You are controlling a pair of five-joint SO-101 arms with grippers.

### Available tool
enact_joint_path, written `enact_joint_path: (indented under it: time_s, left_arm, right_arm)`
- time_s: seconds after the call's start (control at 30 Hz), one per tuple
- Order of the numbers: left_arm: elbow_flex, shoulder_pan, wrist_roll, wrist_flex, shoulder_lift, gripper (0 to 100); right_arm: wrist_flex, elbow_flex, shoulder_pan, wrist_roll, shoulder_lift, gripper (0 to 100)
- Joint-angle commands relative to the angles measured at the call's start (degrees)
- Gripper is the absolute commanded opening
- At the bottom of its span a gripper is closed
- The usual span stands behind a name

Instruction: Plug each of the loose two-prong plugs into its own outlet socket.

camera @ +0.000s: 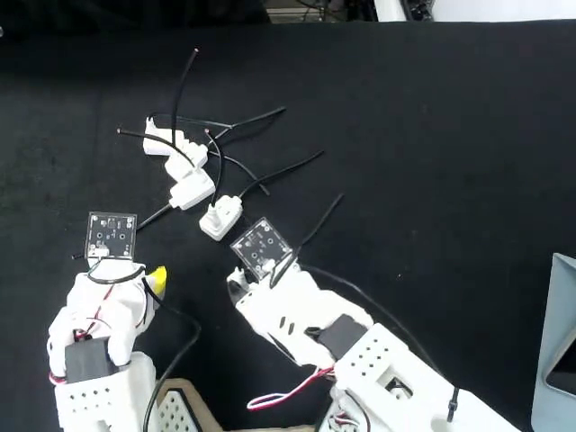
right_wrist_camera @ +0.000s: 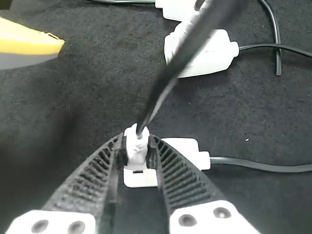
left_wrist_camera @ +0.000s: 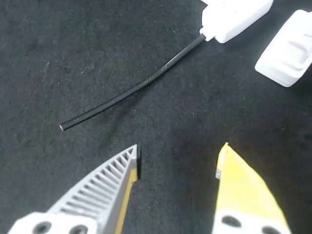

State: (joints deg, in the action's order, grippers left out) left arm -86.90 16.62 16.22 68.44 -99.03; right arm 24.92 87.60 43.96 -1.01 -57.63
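**A:** Start from the high view. What lies on the black table [camera: 432, 135]?

**B:** White pieces in a loose chain left of the middle, each trailing a thin black lead. A far pair [camera: 175, 146] touch each other. Nearer come a corded body [camera: 192, 191] and then a socket block [camera: 220, 218]. The left arm [camera: 99, 342] sits at the near left, its yellow finger [camera: 158, 278] showing. The right arm [camera: 310, 315] is beside it and points at the socket block. A black cord [camera: 319, 222] slants away from under its wrist plate.

**A:** And the left wrist view?

**B:** The left gripper [left_wrist_camera: 180, 146] is spread wide, with only cloth between its fingers. One finger is grey and ribbed, the other yellow. Beyond it the corded body's lead runs straight to a cut end. The socket block lies just beside that body, not touching it.

**A:** The right wrist view?

**B:** The right gripper [right_wrist_camera: 136, 140] has its black ribbed fingers clamped on a small white two-prong plug [right_wrist_camera: 135, 150]. The plug stands upright, and its cord rises toward the camera. It sits directly over one end of another, nearer white block. The prongs are hidden, so I cannot tell whether they are seated.
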Motion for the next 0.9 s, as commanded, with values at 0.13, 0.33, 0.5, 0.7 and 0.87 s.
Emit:
enact_joint_path:
  time_s: [0.13,0.33,0.5,0.7,0.87]
  left_arm:
    - [-0.3,0.7,-0.2,-0.2,-0.4,26]
    - [-0.5,0.4,-0.2,-0.3,-0.4,26]
    - [-0.5,0.4,-0.2,-0.3,-0.4,26]
    - [-0.6,0.4,-0.2,-0.3,-0.4,26]
    - [-0.6,0.4,-0.2,-0.3,-0.4,26]
  right_arm:
    - [4.6,0.0,-1.6,-1.2,0.6,1.1]
    - [9.7,-1.9,-1.3,-1.3,0.6,1.1]
    - [10.2,-1.5,-1.4,-3.5,0.7,1.1]
    - [14.8,-2.0,-1.5,-7.6,0.7,1.1]
    - [15.0,-1.9,-1.5,-10.2,1.0,1.1]
